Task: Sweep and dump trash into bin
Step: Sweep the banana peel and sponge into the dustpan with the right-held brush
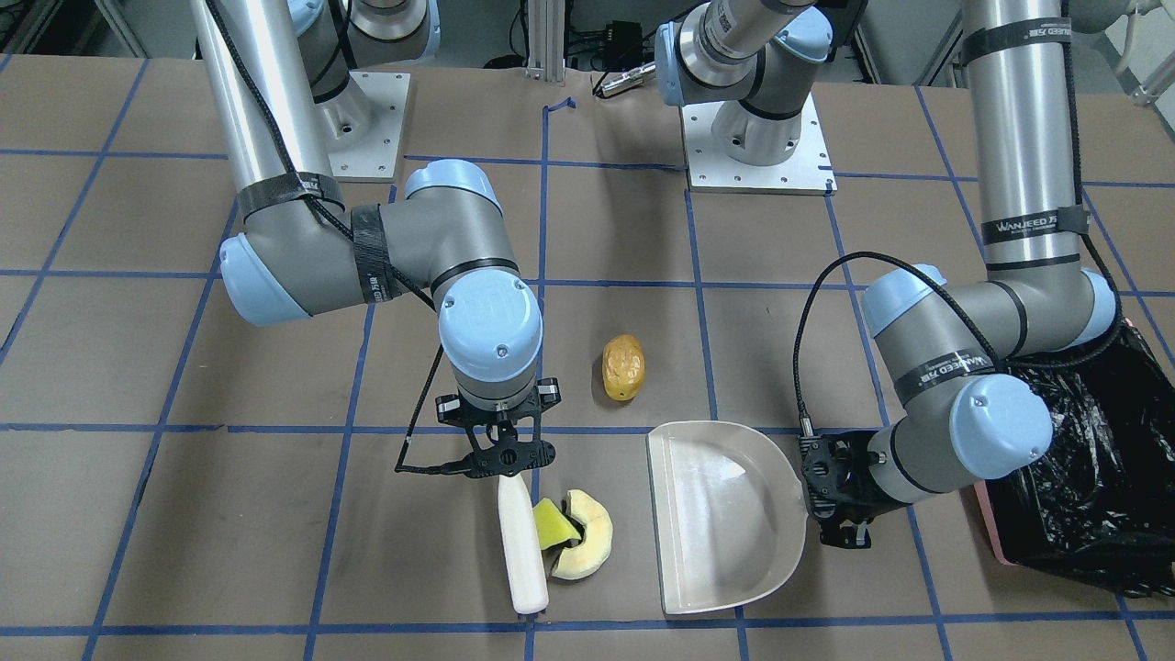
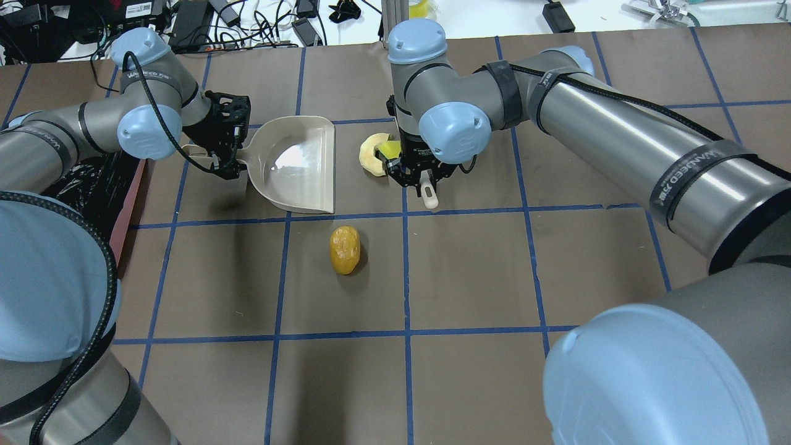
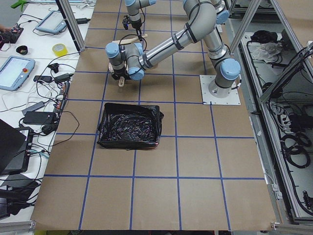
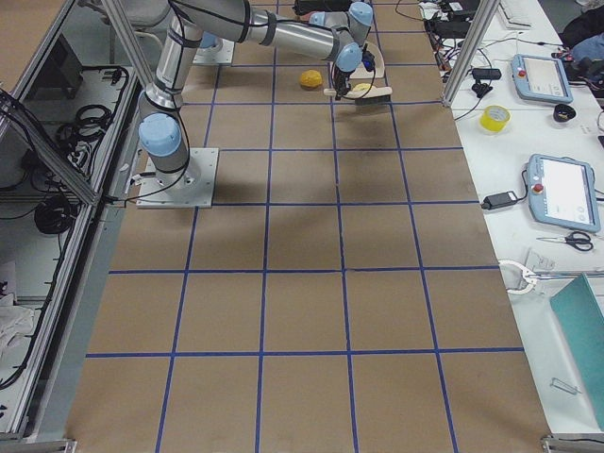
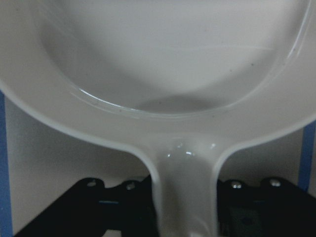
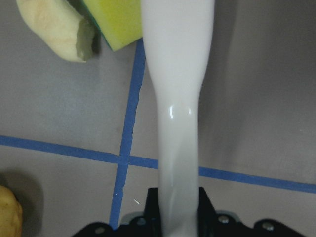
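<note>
My right gripper [image 1: 508, 456] is shut on the handle of the beige brush [image 1: 521, 546], which is held off the table at the handle. The yellow-and-green sponge wedge [image 1: 553, 525] and the pale crescent slice [image 1: 587, 546] lie beside the brush on the side toward the dustpan. The brown potato-like oval [image 1: 623, 367] lies alone, closer to the robot. My left gripper [image 1: 840, 491] is shut on the handle of the beige dustpan [image 1: 725, 523], which rests flat and empty with its mouth toward the trash. The pink bin [image 1: 1092, 477] with a black bag stands behind the left arm.
The brown table cover carries a blue tape grid. The bin also shows in the exterior left view [image 3: 129, 126]. Both arm bases [image 1: 757, 138] stand at the robot's side of the table. Cables and devices lie beyond the far table edge.
</note>
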`<move>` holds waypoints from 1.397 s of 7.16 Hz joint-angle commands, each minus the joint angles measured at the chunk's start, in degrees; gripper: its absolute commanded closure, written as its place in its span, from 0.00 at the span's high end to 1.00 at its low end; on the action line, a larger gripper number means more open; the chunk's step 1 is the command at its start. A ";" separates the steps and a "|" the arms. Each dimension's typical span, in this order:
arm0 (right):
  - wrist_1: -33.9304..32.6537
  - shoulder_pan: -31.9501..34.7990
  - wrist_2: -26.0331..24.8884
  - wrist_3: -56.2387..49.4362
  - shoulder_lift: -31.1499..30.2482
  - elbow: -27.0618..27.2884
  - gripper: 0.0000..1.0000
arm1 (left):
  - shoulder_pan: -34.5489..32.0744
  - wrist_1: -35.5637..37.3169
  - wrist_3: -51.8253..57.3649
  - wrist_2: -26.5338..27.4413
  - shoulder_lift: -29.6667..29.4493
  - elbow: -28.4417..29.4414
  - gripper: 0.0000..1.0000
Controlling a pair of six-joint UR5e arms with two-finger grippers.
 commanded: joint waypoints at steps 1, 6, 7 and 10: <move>4.06 0.00 -0.01 0.54 -0.77 -2.87 0.00 | 0.00 0.00 -0.03 0.00 0.00 0.00 0.00; 3.38 -0.18 -3.44 0.89 0.71 -0.78 0.00 | 0.00 0.00 -0.03 0.00 0.09 -0.09 0.00; 2.85 -0.18 -3.79 0.11 0.98 -0.77 0.00 | 0.00 0.00 -0.03 0.00 0.09 -0.09 0.00; 1.28 2.09 -0.20 6.15 1.51 -1.12 0.00 | 0.00 0.00 -0.12 0.00 0.09 -0.09 0.00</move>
